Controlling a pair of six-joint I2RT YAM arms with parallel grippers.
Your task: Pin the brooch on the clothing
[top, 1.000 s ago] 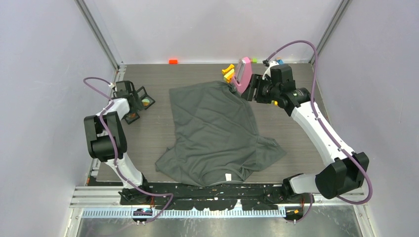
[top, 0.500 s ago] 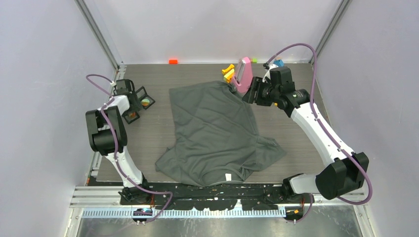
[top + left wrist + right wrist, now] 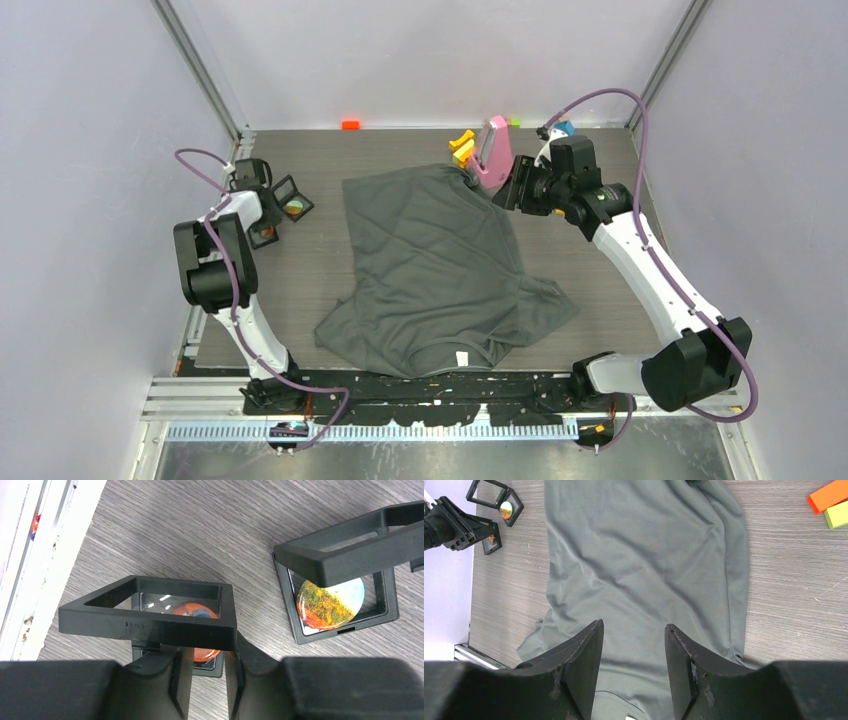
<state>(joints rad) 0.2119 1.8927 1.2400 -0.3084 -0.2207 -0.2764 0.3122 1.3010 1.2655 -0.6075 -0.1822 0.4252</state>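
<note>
The clothing, a dark grey T-shirt [image 3: 430,260], lies spread mid-table with its white neck label [image 3: 462,359] toward the near edge. At the far left stand two open black display boxes. One holds an orange brooch [image 3: 185,611] under its raised lid [image 3: 150,617]; the other holds a yellow-and-blue brooch [image 3: 327,605]. My left gripper [image 3: 260,218] reaches into the orange brooch's box. In the left wrist view its jaws [image 3: 205,655] stand narrowly apart around that brooch, tips hidden by the lid. My right gripper [image 3: 631,625] is open, empty, above the shirt [image 3: 639,555] near its far edge.
A pink object [image 3: 493,148] and yellow blocks [image 3: 461,148] sit at the back beside the right gripper [image 3: 503,188]. An orange block [image 3: 350,124] lies by the back wall. The metal rail along the table's left edge [image 3: 30,570] runs close to the boxes.
The left gripper's jaws have narrowed around the orange brooch, and the left arm has shifted slightly. The right gripper has closed a little and barely moved.
</note>
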